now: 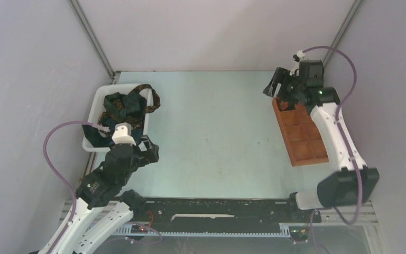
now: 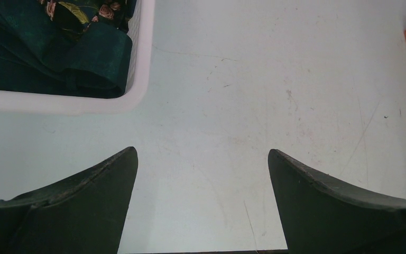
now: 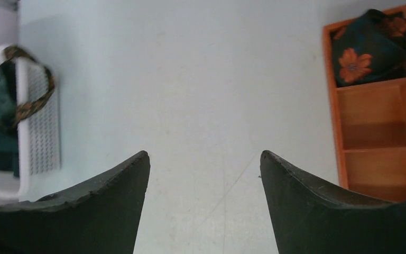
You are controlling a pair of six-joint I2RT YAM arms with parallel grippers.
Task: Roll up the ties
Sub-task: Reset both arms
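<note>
Getting ready for the next tie. Hovering the left gripper (image 2: 201, 153) just beside the bin (image 2: 58, 103), off its near right corner, above the table (image 1: 217, 132). Spreading its fingers wide and holding nothing. Hovering the right gripper (image 3: 205, 153) well apart from the bin, far off to its right, over the far end of the tray (image 1: 317, 151). Spreading those fingers wide too, and holding nothing there either.

Seeing most of the ties (image 1: 124, 106) lying in a messy heap inside the bin, dark green with little flowers, with one brown patterned loop hanging over the bin's far right rim. Seeing one rolled tie (image 3: 367, 50) sitting in an end box of the tray, far to the right of the bin, dark with an orange flower on it. Seeing no ties in the other boxes in view.

Judging from this: one tie rolled and put away, more waiting. Probably standing at the picking-up step. Needing next, most likely, to swing the left gripper over the bin, dip into the heap and pinch just one tie, not a bunch. Needing then to pull it out onto the table beside the bin and lay it flat and straight for rolling. Watching out for tangles, with the ties wound around each other.
</note>
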